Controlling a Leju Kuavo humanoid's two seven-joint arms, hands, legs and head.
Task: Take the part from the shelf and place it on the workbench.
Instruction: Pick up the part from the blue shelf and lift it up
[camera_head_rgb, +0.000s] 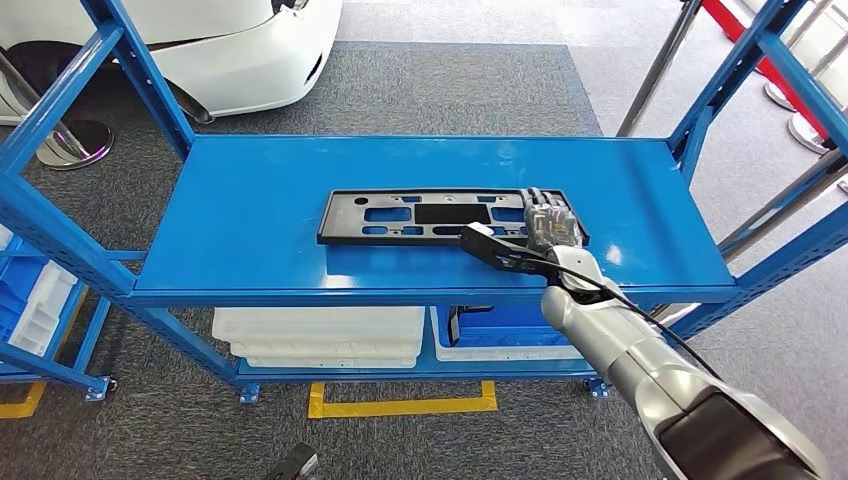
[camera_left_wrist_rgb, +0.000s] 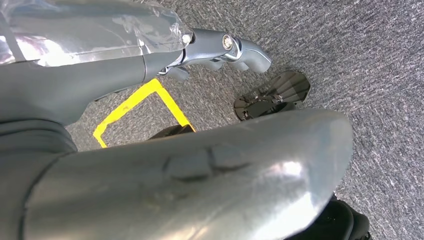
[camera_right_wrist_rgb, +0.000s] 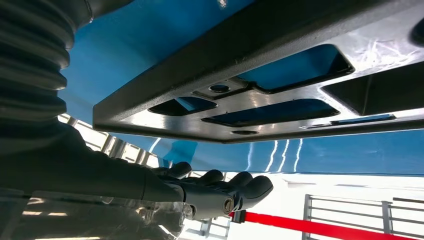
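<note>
The part is a long flat black plastic frame with cut-outs, lying flat on the top blue shelf board. My right hand is at the part's right end, fingers spread over its top and the wrist camera's black mount reaching left along its front edge. In the right wrist view the part lies a little apart from my right hand, with blue shelf showing between them, so nothing is gripped. My left hand hangs over grey carpet and holds nothing.
Blue uprights frame the shelf at both ends. On the lower level sit white trays and a blue bin. A white car stands behind on the left. Yellow tape marks the carpet in front.
</note>
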